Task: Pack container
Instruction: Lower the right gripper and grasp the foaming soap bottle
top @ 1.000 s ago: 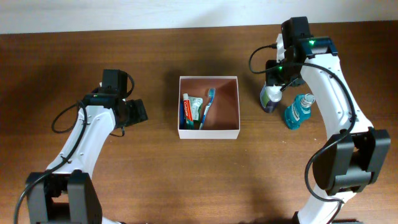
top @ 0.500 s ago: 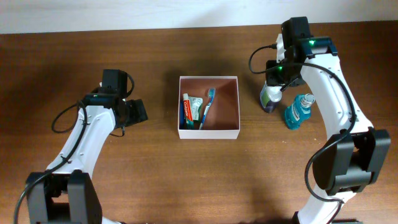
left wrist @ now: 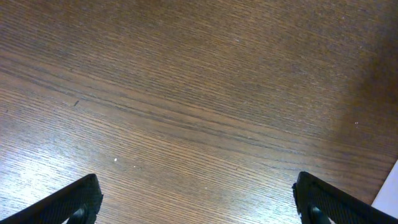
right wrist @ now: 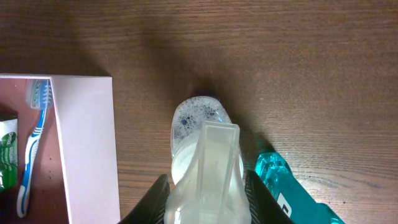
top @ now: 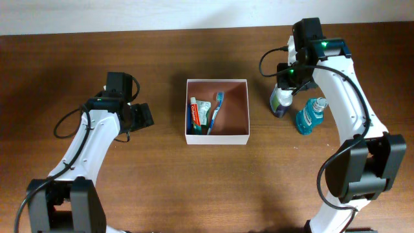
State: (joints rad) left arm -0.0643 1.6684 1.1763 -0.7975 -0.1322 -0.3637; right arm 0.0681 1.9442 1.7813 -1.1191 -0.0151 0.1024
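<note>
Container [top: 217,137] lies at 9 o'clock of the white bottle [right wrist: 196,124]; the right gripper [right wrist: 208,204] flanks it, clamping unconfirmed, so it should seat squarely before lifting.

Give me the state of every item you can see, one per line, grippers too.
container: open-topped, partly packed
toothpaste: lying inside the container
toothbrush: lying inside, beside the toothpaste
pale bottle: upright on the table, outside the container
teal bottle: on the table, outside the container, untouched
left gripper: open, empty, over the table
right gripper: shut on the pale bottle
</note>
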